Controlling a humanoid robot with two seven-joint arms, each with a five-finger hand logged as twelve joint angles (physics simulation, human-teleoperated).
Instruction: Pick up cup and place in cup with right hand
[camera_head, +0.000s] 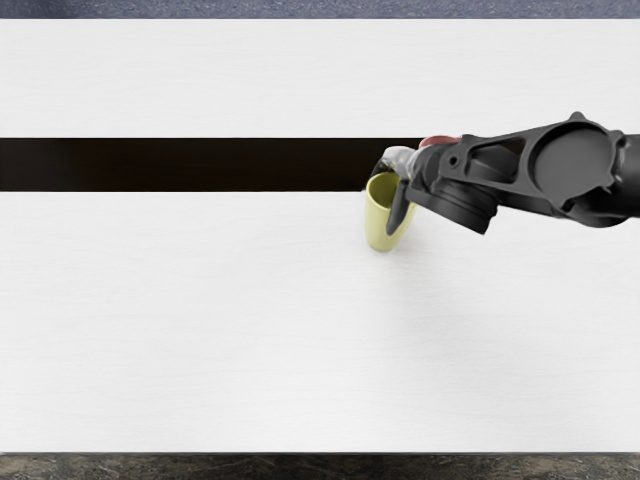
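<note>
Though our right robot hand (388, 198) grips the yellow cup (376, 222) between the desk's (200, 330) long edges, we have yet to nest it.

The white, faintly grained table (200, 330) is crossed by a dark band (180, 165). A soft shadow is cast on its surface.

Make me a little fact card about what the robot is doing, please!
right hand: closed on the yellow cup
yellow cup: opening up, a dark finger across its side
touching table: can't tell
red thing: mostly hidden behind the arm, can't tell what it is
table: white, with a black stripe
left hand: not in view
</note>
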